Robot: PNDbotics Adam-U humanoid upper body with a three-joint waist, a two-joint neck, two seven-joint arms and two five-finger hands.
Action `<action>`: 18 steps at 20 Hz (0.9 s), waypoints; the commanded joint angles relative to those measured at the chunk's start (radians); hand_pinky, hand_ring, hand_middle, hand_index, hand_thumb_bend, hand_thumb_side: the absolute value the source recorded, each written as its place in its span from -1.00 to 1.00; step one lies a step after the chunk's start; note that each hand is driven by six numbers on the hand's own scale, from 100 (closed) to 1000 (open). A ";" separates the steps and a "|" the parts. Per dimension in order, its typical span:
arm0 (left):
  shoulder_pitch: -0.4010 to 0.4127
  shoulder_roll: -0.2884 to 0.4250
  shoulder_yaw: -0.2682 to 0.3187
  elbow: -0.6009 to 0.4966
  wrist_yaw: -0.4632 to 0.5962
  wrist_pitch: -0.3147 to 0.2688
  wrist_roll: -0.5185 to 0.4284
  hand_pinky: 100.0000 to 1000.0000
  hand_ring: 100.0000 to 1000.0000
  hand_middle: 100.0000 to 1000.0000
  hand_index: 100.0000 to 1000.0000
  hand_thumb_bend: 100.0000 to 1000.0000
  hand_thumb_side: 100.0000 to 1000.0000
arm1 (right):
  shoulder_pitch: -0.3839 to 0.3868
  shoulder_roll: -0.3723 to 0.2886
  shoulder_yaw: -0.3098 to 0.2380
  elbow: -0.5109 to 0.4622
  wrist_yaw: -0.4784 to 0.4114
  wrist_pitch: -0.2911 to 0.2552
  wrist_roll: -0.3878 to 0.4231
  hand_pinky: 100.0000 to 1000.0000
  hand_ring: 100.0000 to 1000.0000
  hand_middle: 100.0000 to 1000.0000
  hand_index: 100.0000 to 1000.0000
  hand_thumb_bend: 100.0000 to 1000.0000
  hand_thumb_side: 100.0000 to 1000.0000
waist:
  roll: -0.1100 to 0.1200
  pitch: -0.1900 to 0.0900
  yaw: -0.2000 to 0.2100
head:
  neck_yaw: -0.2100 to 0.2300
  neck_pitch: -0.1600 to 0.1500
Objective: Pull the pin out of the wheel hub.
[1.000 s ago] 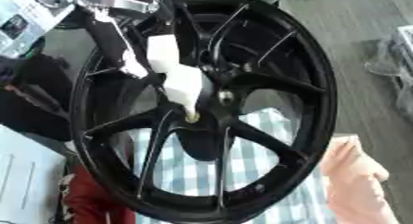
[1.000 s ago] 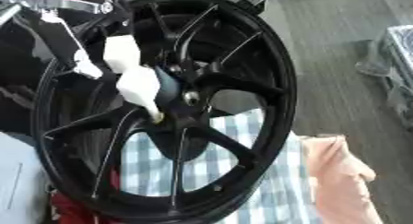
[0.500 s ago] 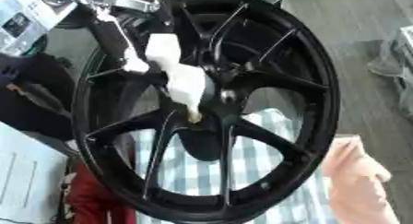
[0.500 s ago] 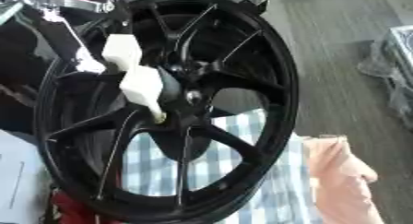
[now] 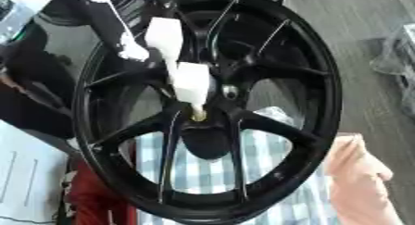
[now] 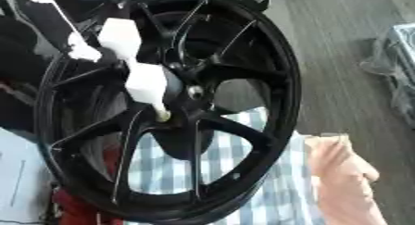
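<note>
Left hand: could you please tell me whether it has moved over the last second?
Yes, a little. The left hand now ends at the upper white block, above and left of the yellowish pin.

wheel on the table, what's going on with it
A large black wheel stands tilted over a blue checked cloth. The robot's left hand, with dark fingers, reaches in from the upper left towards the hub. Its fingertips are at the upper of two white blocks, away from the small yellowish pin in the wheel. Whether the block is actually pinched cannot be told. A peach cloth lies at the lower right. The right hand is not in view.
</note>
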 commanded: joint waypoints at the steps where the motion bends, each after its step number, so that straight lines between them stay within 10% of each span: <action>1: -0.028 0.062 0.078 -0.055 0.051 -0.001 -0.020 0.39 -0.03 -0.40 -0.60 -0.89 -0.54 | -0.002 -0.033 -0.007 -0.011 0.006 0.001 -0.002 0.38 0.39 0.26 0.70 -1.00 -0.04 | -0.009 -0.026 0.002 | 0.000 -0.001; 18: 0.284 0.414 0.385 -0.104 0.169 0.122 0.181 0.38 -0.06 -0.42 -0.58 -0.97 -0.64 | 0.007 -0.033 -0.021 -0.019 0.014 -0.001 -0.016 0.38 0.39 0.26 0.70 -1.00 -0.04 | -0.004 -0.018 0.023 | -0.003 0.008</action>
